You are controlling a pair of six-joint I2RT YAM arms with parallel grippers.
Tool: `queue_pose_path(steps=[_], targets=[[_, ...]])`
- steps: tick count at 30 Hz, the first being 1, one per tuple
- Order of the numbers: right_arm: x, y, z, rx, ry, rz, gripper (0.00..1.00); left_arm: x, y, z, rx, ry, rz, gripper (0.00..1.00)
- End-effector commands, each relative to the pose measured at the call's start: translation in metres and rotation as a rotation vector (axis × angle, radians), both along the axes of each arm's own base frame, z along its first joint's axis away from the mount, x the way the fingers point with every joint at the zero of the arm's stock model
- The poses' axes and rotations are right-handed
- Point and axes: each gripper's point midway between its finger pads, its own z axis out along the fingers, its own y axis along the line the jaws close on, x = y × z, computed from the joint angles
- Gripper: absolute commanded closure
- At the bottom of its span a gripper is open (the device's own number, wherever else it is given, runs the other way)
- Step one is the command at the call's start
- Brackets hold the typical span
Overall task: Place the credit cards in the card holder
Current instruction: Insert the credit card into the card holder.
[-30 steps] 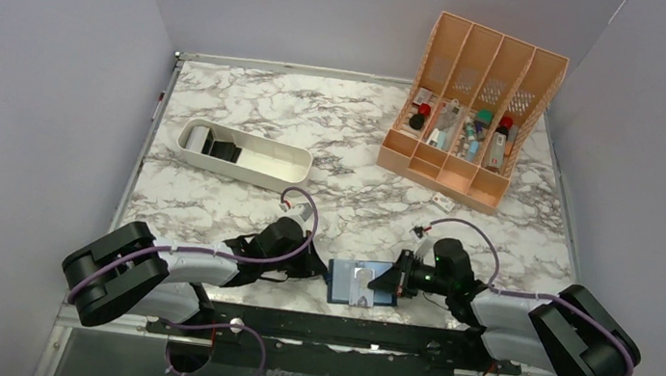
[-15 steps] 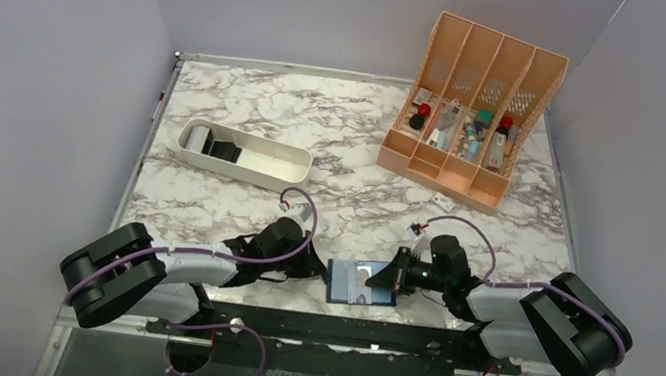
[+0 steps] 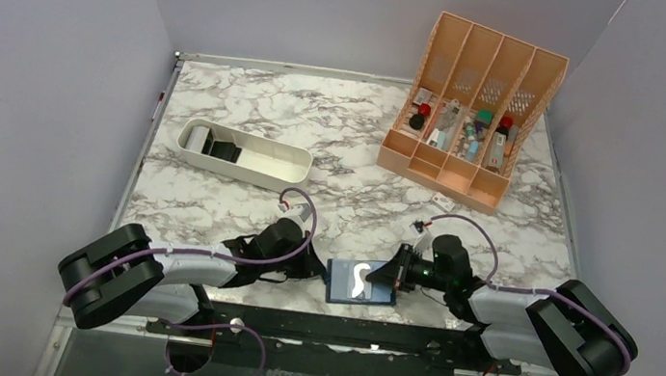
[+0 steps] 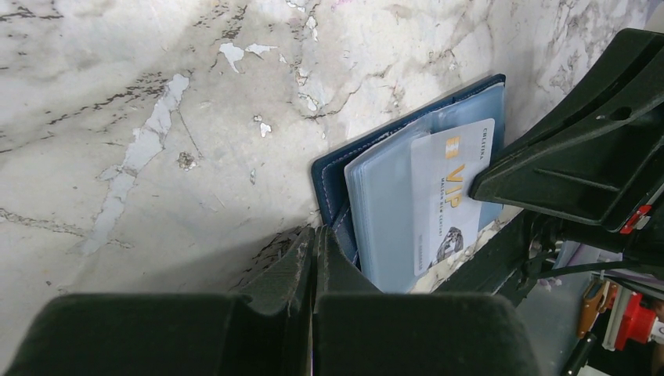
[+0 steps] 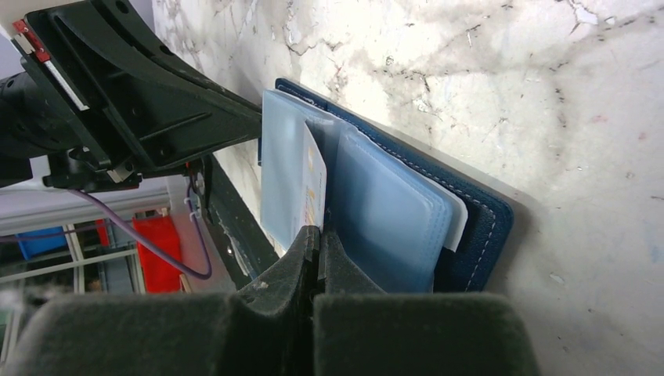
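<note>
The card holder (image 4: 330,178) is showing navy blue with pale-blue sleeves, the credit card (image 4: 448,200) white with gold lettering; grey veins are running through the white table (image 3: 253,105), the organizer (image 3: 480,71) glowing orange.

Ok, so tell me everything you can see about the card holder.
The card holder is a navy-blue folding case with pale stitching. It lies open and flat on the marble table near its front edge, between the two arms. Inside are pale, translucent plastic sleeves, slightly fanned. A whitish card marked VIP stands among the sleeves, pinched by the shut right gripper. The shut left gripper has its tips against the cover's edge on the opposite side.
</note>
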Motion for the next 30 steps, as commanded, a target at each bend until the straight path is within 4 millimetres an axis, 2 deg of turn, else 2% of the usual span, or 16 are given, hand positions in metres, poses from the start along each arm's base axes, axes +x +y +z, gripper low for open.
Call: queue_pose_path(steps=[1,20,23,26,30], targets=[[0.007,-0.002,-0.004,-0.033,-0.009,-0.033,0.99,-0.009,0.011,-0.012,0.052,0.014,-0.004,1.00],[0.000,0.018,-0.013,-0.041,0.045,0.011,0.99,-0.009,0.011,-0.013,0.053,0.011,0.000,1.00],[-0.001,0.022,-0.016,-0.051,0.054,0.013,0.94,-0.009,0.010,-0.012,0.051,0.011,0.000,1.00],[-0.001,0.022,-0.020,-0.087,0.066,0.015,0.84,-0.009,0.010,-0.012,0.050,0.008,0.001,1.00],[0.006,0.009,-0.023,-0.181,0.047,-0.030,0.73,-0.010,0.011,-0.012,0.050,0.007,0.000,1.00]])
